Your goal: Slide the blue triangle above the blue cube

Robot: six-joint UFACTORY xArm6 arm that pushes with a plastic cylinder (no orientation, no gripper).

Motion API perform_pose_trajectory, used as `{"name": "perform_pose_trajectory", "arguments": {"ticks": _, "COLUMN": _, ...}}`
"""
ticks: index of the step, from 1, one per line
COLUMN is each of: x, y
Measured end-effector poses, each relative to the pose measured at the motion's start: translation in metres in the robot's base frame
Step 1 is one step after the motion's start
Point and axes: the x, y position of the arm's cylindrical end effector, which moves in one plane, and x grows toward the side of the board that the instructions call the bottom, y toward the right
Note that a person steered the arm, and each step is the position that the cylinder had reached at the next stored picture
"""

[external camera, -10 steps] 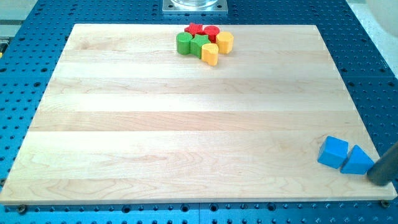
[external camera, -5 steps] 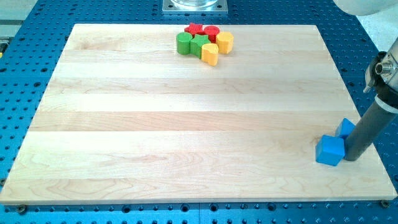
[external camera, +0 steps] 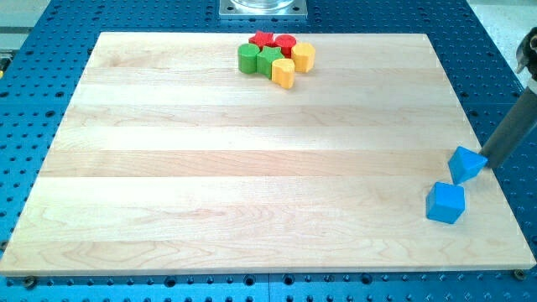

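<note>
- Blue triangle [external camera: 466, 164]: 1 piece, lying flat on the wooden board [external camera: 252, 168] near its right edge, in the lower right part of the view. It sits above and a little to the right of the blue cube, with little or no bare wood between the 2.
- Blue cube [external camera: 445, 202]: 1 piece, near the board's lower right corner, turned slightly so a corner faces the view's bottom. It touches or all but touches the triangle and is apart from the rod.
- My tip [external camera: 487, 164]: the lower end of the straight dark rod, which slants down from the view's right edge. The tip rests at the triangle's right side, touching it or just beside it; the exact contact cannot be told. The arm has no fingers or jaws, so nothing is gripped; only the rod meets the block.
- Cluster at the board's top centre, well apart from the blue pair, 6 pieces packed close together:
  - Red star [external camera: 263, 39], at the back left.
  - Red cylinder [external camera: 285, 43], just right of the star.
  - Green cylinder [external camera: 247, 58], at the cluster's left end.
  - Green block [external camera: 269, 59], in the middle; shape unclear.
  - Yellow block [external camera: 303, 57], at the right end.
  - Yellow block, front [external camera: 284, 73], nearest the view's bottom.
- Blue perforated table [external camera: 33, 126]: surrounds the board on all sides.
</note>
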Motion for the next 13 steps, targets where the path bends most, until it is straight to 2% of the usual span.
{"name": "perform_pose_trajectory", "arguments": {"ticks": 4, "x": 0.001, "y": -0.029}}
{"name": "perform_pose_trajectory", "arguments": {"ticks": 6, "x": 0.018, "y": 0.0}}
{"name": "perform_pose_trajectory", "arguments": {"ticks": 10, "x": 0.038, "y": -0.018}}
{"name": "perform_pose_trajectory", "arguments": {"ticks": 11, "x": 0.012, "y": -0.028}}
{"name": "perform_pose_trajectory", "arguments": {"ticks": 13, "x": -0.012, "y": -0.023}}
